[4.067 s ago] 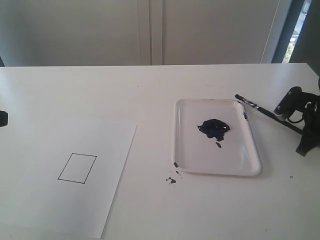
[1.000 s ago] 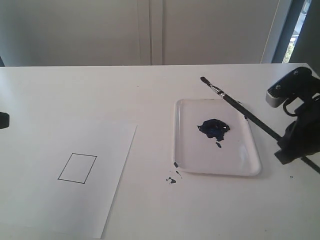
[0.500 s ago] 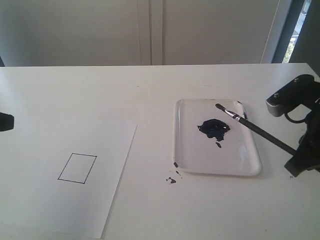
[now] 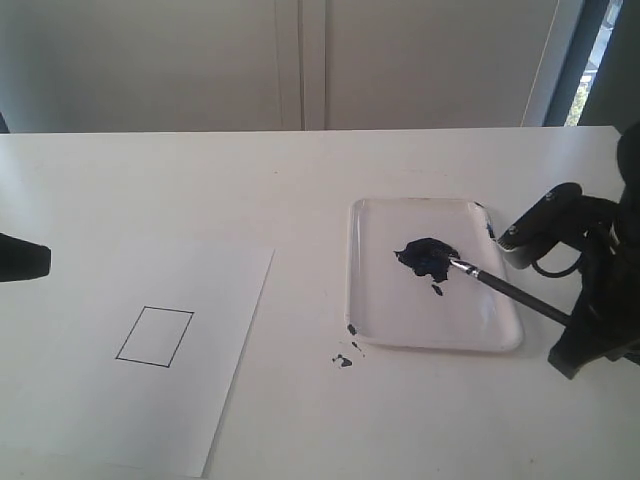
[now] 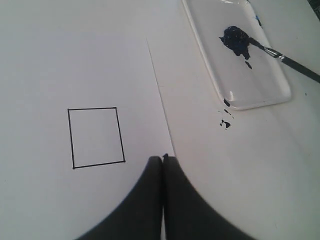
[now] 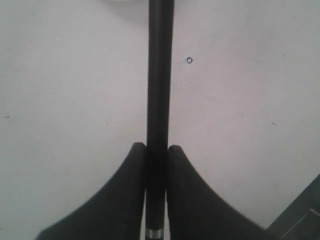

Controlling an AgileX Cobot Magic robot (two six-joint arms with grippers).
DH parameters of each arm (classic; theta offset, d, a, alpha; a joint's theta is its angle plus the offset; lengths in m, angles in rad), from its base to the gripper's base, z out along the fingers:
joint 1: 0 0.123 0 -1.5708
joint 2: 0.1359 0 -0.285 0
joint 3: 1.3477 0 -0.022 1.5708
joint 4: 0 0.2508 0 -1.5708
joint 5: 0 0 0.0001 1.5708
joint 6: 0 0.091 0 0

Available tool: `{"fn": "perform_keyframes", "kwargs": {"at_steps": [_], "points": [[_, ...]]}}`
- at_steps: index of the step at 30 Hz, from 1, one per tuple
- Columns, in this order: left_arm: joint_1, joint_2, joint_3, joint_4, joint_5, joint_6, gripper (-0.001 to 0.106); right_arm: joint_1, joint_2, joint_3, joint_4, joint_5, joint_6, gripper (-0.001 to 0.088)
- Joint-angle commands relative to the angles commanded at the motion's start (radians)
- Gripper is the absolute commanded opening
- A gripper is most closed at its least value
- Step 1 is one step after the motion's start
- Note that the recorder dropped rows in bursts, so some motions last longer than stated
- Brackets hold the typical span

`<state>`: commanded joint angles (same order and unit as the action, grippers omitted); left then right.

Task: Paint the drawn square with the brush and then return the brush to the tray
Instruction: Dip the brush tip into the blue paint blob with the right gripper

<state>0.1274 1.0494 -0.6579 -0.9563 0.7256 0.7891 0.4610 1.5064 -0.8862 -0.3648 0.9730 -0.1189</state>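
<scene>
Right claw (image 6: 156,150) is nearly closed, its two fingers clamped on the black handle of the brush (image 6: 157,75), well short of the handle's back end. From the room it sits low (image 4: 572,335), just off the near right corner of the tray (image 4: 480,312).

The brush (image 4: 505,288) runs out ahead of the claw and slants down over the tray rim. Its bristle tip touches the claw-side edge of the dark blue paint blob (image 4: 427,255). From the other arm's camera the tip looks tucked into the blob (image 5: 236,37).

Step in hand, by my read: loading the brush. No painting has been done. The drawn square (image 4: 154,337) is blank, outline only.

The square lies well away from the right claw, past the whole tray and a strip of bare table, on the paper sheet (image 4: 100,400). A few paint specks (image 4: 343,360) sit on the table between tray and paper.

Left claw (image 5: 163,159) is closed and empty, fingers pressed together, held high, well away from the square (image 5: 96,136).

Next move probably calls for:
- lifting the tip clear of the tray rim
- a long reach across to the paper, handle kept tight so it doesn't swivel
- setting the bristles down inside the outline, light pressure

Drips on the way across are the risk.
</scene>
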Motion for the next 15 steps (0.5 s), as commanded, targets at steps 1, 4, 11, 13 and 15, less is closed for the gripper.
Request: {"fn": "perform_keyframes", "kwargs": {"at_steps": [1, 4, 11, 13, 15], "points": [[0.000, 0.000, 0.000, 0.000, 0.000, 0.000, 0.000, 0.007, 0.011, 0.000, -0.012, -0.010, 0.014, 0.0000], [0.000, 0.000, 0.000, 0.000, 0.000, 0.000, 0.000, 0.018, 0.041, 0.000, -0.025, -0.014, 0.022, 0.0000], [0.000, 0.000, 0.000, 0.000, 0.000, 0.000, 0.000, 0.039, 0.090, 0.000, -0.063, -0.074, 0.078, 0.0000], [0.000, 0.000, 0.000, 0.000, 0.000, 0.000, 0.000, 0.039, 0.096, 0.000, -0.072, -0.082, 0.078, 0.0000], [0.000, 0.000, 0.000, 0.000, 0.000, 0.000, 0.000, 0.039, 0.102, 0.000, -0.101, -0.087, 0.100, 0.0000]]}}
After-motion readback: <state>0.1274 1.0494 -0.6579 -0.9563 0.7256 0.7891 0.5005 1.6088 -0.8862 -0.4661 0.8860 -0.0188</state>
